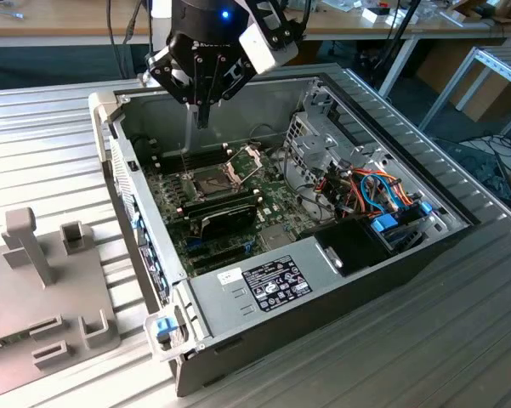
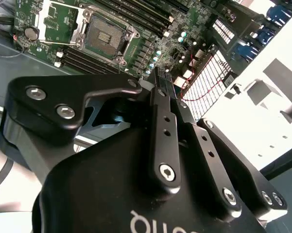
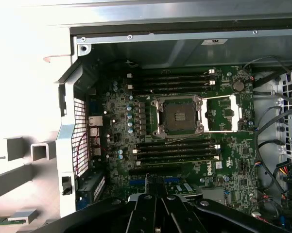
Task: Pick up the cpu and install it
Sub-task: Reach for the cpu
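Observation:
The cpu is out of view. My gripper [image 1: 202,117] hangs above the open computer case, fingers pointing down and closed together with nothing seen between them. Below it lies the green motherboard [image 1: 276,204] with its dark square socket [image 1: 211,180]. The socket looks bare inside, and its hinged metal frame [image 1: 248,157] is flipped open beside it. In both wrist views the socket [image 2: 104,35] [image 3: 179,116] sits well ahead of my gripper [image 2: 164,80] [image 3: 155,187], and the open frame [image 3: 223,112] lies next to it.
Long black memory slots [image 3: 175,80] flank the socket on both sides. A metal drive cage [image 1: 310,144], coloured cables [image 1: 374,191] and the power supply [image 1: 272,280] crowd the exterior view's right of the case. A grey fixture [image 1: 42,289] stands outside the case on the exterior view's left.

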You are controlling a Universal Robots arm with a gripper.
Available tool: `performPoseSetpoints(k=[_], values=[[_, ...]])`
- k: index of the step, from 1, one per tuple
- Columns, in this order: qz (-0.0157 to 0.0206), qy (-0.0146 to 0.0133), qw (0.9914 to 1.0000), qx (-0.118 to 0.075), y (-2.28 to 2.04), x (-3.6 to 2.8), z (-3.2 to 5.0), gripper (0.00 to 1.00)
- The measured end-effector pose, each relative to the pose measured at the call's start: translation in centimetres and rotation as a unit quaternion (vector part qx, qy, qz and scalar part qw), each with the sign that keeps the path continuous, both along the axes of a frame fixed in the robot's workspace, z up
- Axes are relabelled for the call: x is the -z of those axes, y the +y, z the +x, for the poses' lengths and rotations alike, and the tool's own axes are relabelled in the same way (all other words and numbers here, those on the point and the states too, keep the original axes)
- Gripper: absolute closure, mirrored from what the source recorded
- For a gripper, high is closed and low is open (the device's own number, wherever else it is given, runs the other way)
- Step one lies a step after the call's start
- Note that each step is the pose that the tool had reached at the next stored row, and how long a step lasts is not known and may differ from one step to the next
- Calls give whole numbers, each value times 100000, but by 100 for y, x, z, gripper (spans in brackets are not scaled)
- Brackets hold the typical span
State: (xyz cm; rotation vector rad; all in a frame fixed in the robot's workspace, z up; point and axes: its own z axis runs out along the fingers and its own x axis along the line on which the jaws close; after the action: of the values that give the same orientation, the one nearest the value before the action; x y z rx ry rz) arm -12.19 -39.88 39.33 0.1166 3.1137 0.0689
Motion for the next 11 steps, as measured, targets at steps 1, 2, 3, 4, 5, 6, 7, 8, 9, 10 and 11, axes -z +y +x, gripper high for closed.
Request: performPoseSetpoints(k=[1,2,3,4,5,6,7,8,9,10,11], values=[[0,-2,100000,1,0,0,0,89],[1,-5,100000,-2,0,0,-3,89],[2,-2,100000,4,0,0,-14,89],[-2,-2,100000,2,0,0,-27,89],[-3,0,100000,2,0,0,-34,89],[-1,-7,100000,3,0,0,-42,89],[0,-3,100000,1,0,0,-52,89],[0,-3,100000,1,0,0,-59,89],[-2,-2,100000,3,0,0,-71,89],[-3,-2,100000,1,0,0,-81,89],[-3,1,100000,3,0,0,-97,89]])
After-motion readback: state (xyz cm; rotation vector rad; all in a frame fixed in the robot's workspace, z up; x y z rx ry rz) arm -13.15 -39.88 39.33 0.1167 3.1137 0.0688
